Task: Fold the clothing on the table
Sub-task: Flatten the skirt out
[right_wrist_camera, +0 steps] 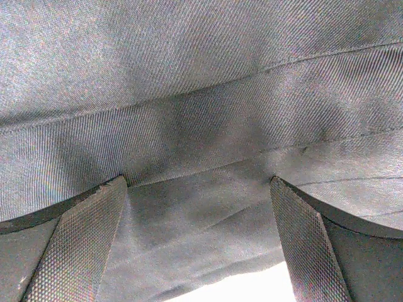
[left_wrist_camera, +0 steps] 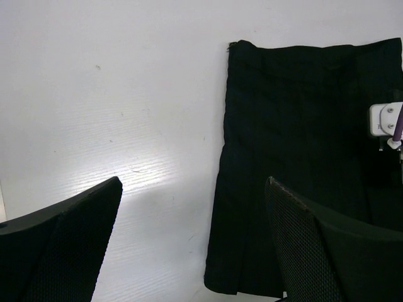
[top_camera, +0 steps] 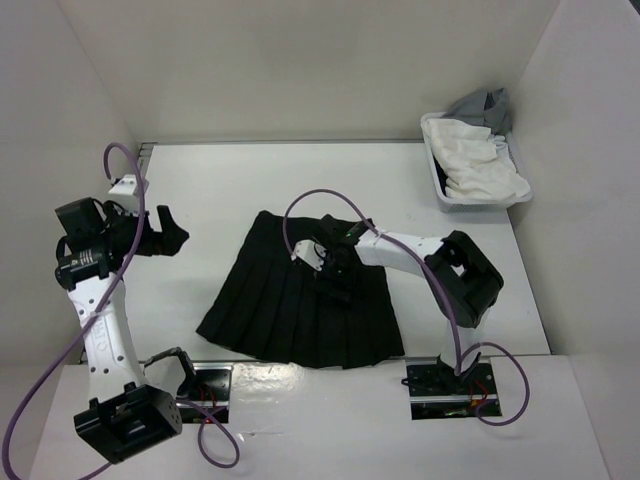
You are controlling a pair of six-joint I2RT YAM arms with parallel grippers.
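Note:
The clothing, a black pleated skirt, lies flat on the white table with its waistband to the back and its hem towards the arms. My right gripper is down on the skirt's upper middle. Its wrist view is filled with the weave, and the gripper stands open, its fingers spread wide over a seam. My left gripper hovers open to the left of the skirt. In its own view the gripper frames bare table and the skirt's edge.
A small white tray at the back right corner holds a white cloth and a grey cloth. White walls close the table at the back and both sides. Purple cables loop off both arms.

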